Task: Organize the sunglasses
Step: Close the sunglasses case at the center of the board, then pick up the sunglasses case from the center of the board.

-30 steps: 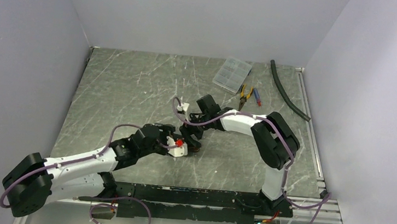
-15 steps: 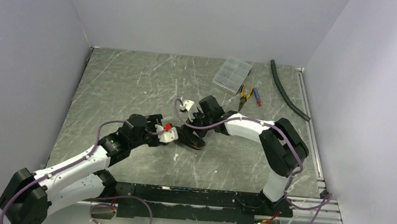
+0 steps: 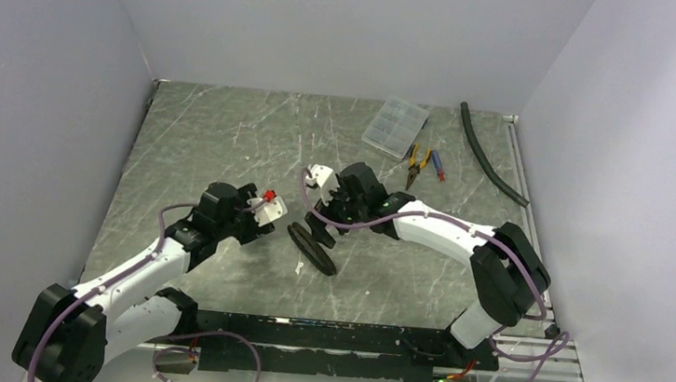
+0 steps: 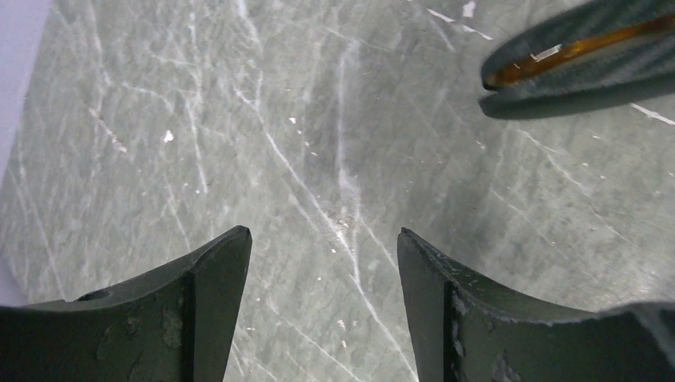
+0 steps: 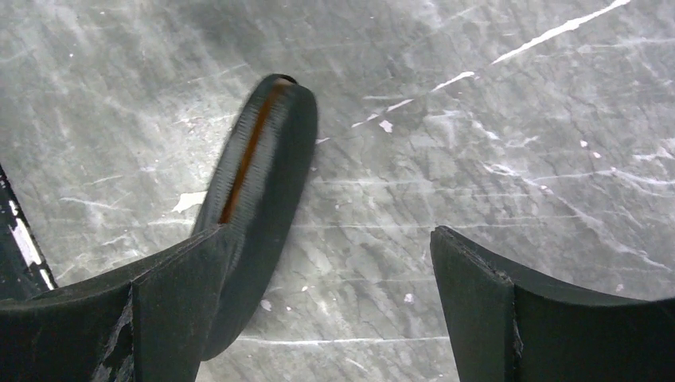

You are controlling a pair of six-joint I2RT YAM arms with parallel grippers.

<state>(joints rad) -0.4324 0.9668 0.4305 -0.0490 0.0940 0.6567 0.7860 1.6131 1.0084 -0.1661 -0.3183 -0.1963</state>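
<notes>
A dark oblong glasses case (image 3: 312,247) lies on the marble table between the two arms, almost shut. A thin orange strip (image 5: 248,151) shows in its narrow slit, and I cannot tell whether this is the sunglasses, which are otherwise hidden. My right gripper (image 3: 320,217) hangs just above the case's far end, open. In the right wrist view the case (image 5: 271,159) lies partly behind the left finger, partly in view between the fingers. My left gripper (image 3: 273,211) is open and empty to the left of the case. Its wrist view has the case (image 4: 589,76) at top right, apart from the gripper (image 4: 322,239).
At the back right lie a clear compartment box (image 3: 396,126), orange-handled pliers (image 3: 419,159), a small blue-and-red tool (image 3: 437,166) and a black hose (image 3: 489,163). White walls close three sides. A black rail (image 3: 330,333) runs along the near edge.
The left gripper has drawn back to the left and away from the case. The right gripper has opened wider and let go of the case, which now lies uncovered on the table.
</notes>
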